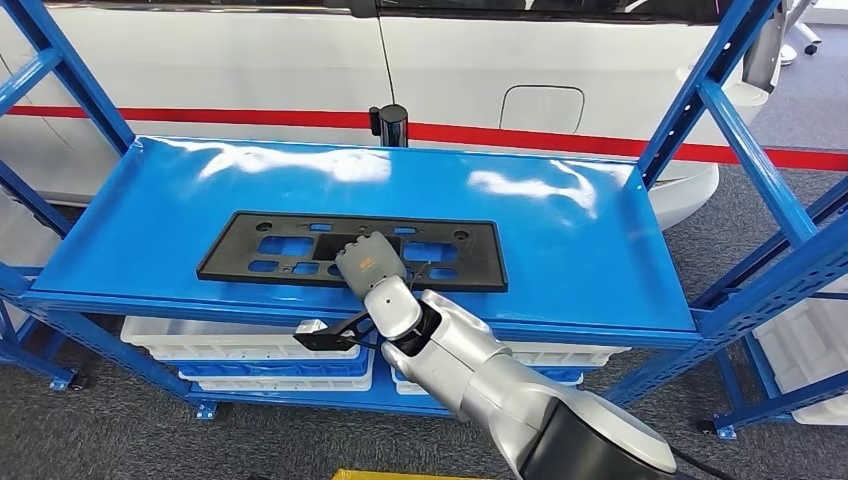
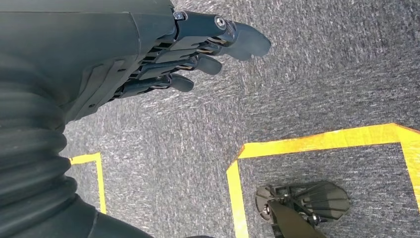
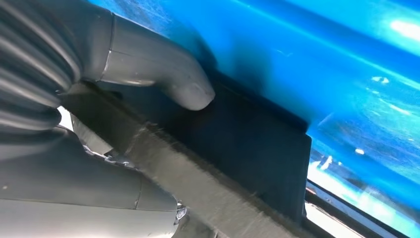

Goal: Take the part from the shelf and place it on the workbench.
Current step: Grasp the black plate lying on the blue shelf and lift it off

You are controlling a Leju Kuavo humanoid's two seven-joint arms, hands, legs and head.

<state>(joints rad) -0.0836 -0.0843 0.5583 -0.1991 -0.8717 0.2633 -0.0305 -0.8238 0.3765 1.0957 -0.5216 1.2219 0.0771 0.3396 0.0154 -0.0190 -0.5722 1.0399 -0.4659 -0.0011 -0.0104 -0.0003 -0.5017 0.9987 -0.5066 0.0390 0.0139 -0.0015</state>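
- The part (image 1: 350,250), a flat black rectangular plate with several cut-out openings, lies on the blue shelf (image 1: 560,250) with its front edge tilted up, toward the shelf's front and somewhat left of its middle.
- Its long front edge runs just behind the shelf's front lip; a wide band of bare blue lies behind it, with open surface to both sides, more on the right.
- The right hand (image 1: 368,262) rests on the part's front edge near the middle of its length, reaching in from the front on a silver arm.
- In the right wrist view the grey thumb (image 3: 190,91) is under the part, against its dark underside beside its edge; the other fingers are hidden, so I cannot tell whether the hand is clamped on the part or only touching it.
- Blue uprights and slanted braces (image 1: 720,110) frame the shelf at both ends, narrowing the room at the sides; the front is open.
- Below, a lower level holds white bins (image 1: 240,345).
- A white vehicle body, with a red barrier belt in front of it, stands close behind the shelf.
- The left hand (image 2: 198,49) hangs over grey carpet marked with yellow tape (image 2: 317,141); its fingers are loosely curled, slightly apart, holding nothing.
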